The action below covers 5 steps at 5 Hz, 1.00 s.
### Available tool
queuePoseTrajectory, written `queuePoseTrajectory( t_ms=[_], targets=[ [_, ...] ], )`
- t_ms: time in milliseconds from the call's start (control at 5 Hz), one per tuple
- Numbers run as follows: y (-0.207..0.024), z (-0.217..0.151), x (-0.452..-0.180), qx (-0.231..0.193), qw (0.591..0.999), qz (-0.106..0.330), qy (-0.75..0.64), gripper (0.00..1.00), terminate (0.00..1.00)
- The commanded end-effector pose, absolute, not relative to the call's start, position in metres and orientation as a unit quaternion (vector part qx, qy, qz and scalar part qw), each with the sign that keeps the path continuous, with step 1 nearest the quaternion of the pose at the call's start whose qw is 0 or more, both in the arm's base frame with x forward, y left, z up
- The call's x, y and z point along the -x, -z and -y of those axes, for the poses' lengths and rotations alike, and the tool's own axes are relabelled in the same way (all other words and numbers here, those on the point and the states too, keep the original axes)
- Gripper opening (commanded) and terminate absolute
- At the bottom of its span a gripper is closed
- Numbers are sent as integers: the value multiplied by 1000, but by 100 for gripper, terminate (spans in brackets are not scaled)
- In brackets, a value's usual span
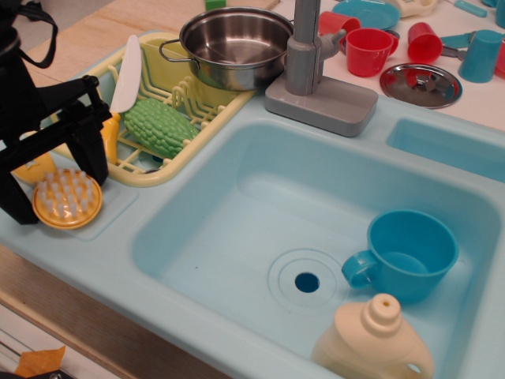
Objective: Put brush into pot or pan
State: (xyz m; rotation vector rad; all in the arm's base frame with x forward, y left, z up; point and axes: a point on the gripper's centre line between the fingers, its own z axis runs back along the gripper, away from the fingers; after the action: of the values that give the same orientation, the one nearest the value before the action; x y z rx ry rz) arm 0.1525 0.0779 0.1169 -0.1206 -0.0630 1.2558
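The orange brush (pixel 67 199) lies bristles up on the light blue counter at the far left, just in front of the yellow rack. Its tab handle (pixel 35 168) is partly hidden behind the arm. My black gripper (pixel 57 193) is open and low over the brush, with one finger (pixel 17 201) on its left and the other (pixel 96 162) on its right rear. The jaws straddle the disc head and are not closed on it. The shiny steel pot (pixel 237 43) stands empty at the back end of the rack, far behind and to the right of the gripper.
The yellow drying rack (pixel 170 170) holds a white-bladed knife (pixel 126 75) and a green bumpy vegetable (pixel 160 126). A grey faucet (pixel 316 71) stands right of the pot. The sink (pixel 237 237) holds a blue cup (pixel 410 253) and a cream bottle (pixel 379 339). Red cups (pixel 369 49) and a steel lid (pixel 420 84) are at the back right.
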Motion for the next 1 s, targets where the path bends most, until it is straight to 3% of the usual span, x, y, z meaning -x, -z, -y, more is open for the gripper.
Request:
queuePoseTrajectory(
  t_ms=[0, 200, 800],
  targets=[
    [-122, -79, -158, 50, 816, 48, -574, 0, 0],
    [-137, -78, -163, 40, 823, 90, -559, 0, 0],
    [-184, -86, -214, 12, 849, 123, -514, 0, 0]
  ],
)
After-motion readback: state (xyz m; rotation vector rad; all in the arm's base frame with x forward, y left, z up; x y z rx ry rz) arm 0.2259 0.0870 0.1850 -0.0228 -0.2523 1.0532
